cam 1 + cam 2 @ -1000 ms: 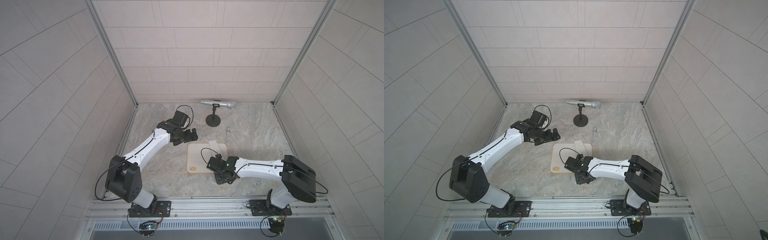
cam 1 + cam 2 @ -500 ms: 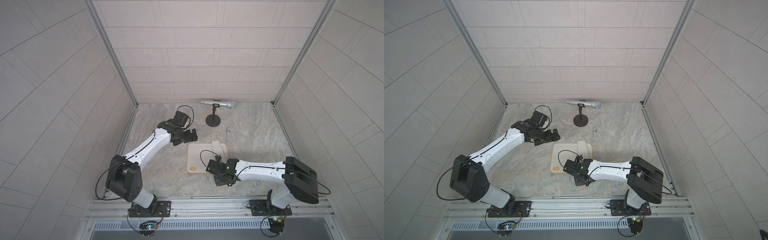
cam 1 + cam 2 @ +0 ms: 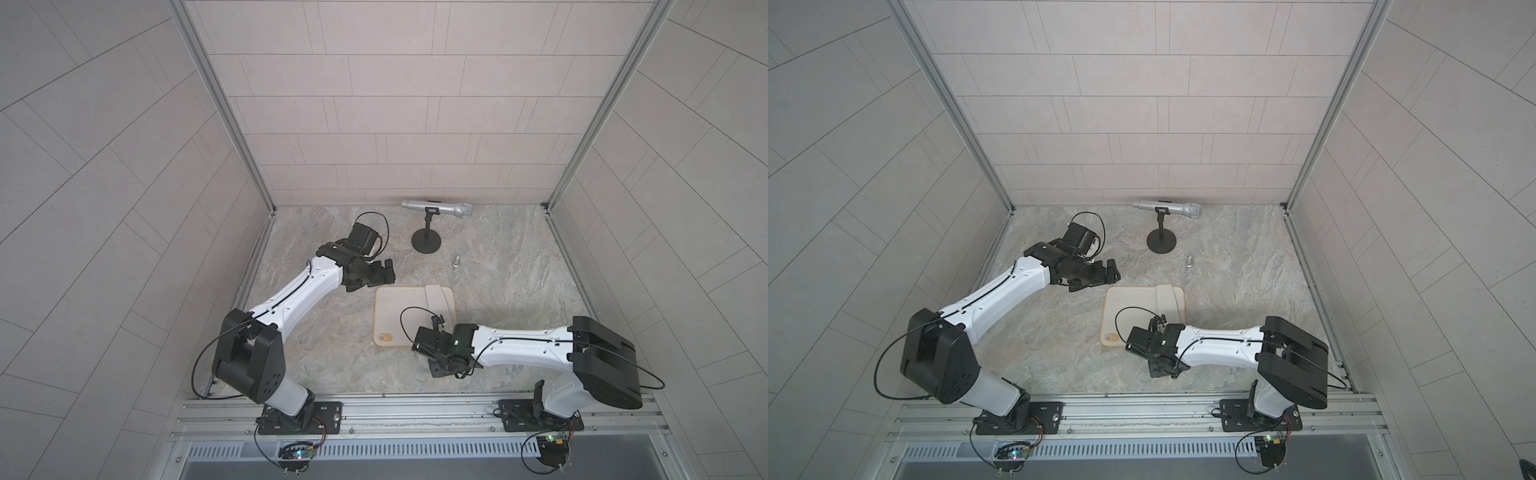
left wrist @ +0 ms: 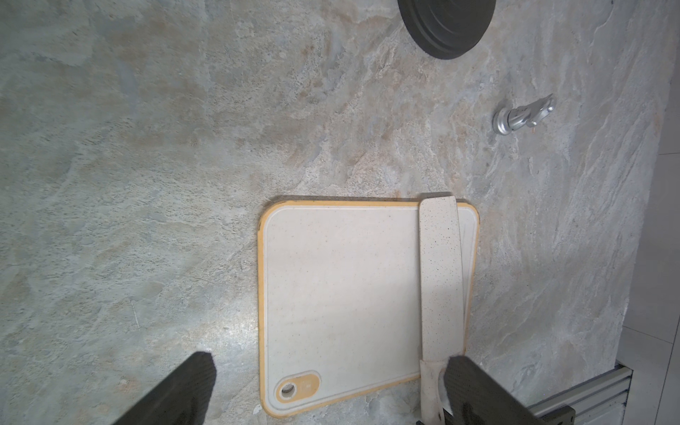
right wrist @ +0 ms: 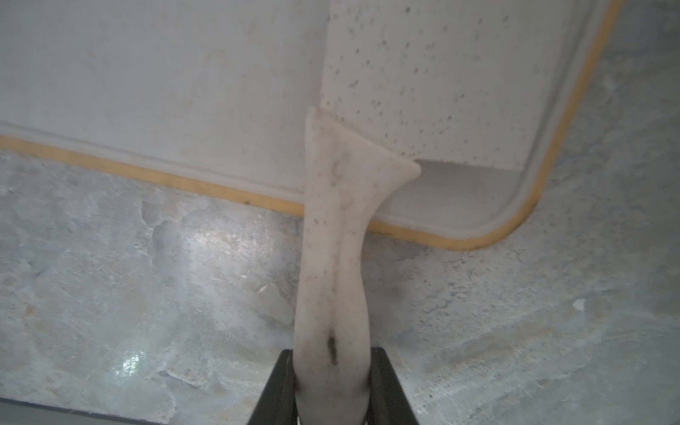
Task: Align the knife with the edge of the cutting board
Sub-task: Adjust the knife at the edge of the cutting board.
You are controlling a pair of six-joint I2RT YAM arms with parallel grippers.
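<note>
Right gripper (image 5: 333, 368) holds beige handle (image 5: 331, 257) of pale speckled broad-bladed knife (image 5: 404, 66); knife lies ahead of jaws, flat on cream tan-rimmed square cutting board (image 5: 147, 73), close beside side rim. Grip looks secure; aligning nudge is well under way.

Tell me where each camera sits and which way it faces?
Top views: mounted high at the front, looking down toward the back wall; left arm, right arm, cutting board, knife and microphone show.
Left wrist: on the left arm, looking down on the whole cutting board; the open left gripper shows.
Right wrist: on the right arm, low, looking along the knife handle toward a board corner; the right gripper clamps the handle.
Shared: every view shows the knife blade on the cutting board near one edge.
</note>
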